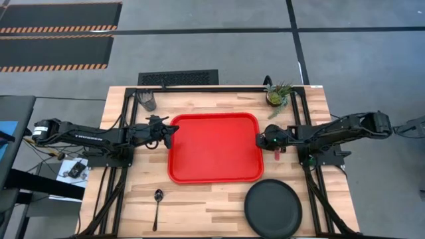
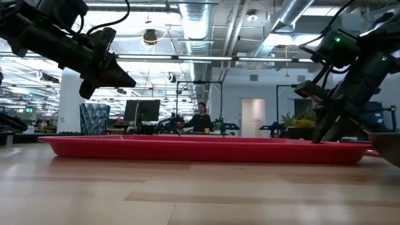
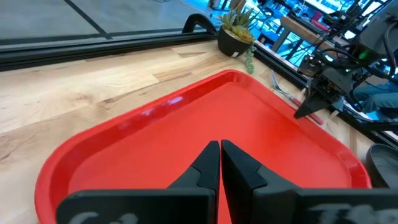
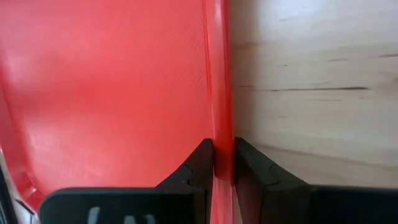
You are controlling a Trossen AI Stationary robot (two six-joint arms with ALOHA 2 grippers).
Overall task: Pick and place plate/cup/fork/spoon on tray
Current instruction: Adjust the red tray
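Tray right rim pinched in right fingers (image 4: 224, 163); left fingers (image 3: 219, 163) pressed together.

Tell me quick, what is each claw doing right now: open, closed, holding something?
Left gripper: closed, holding nothing, over the red tray.
Right gripper: closed on the tray's right rim.

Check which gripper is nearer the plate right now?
Right. The right gripper is at the tray's right edge, just up-table from the plate. The left gripper sits at the tray's left edge, clearly farther away.
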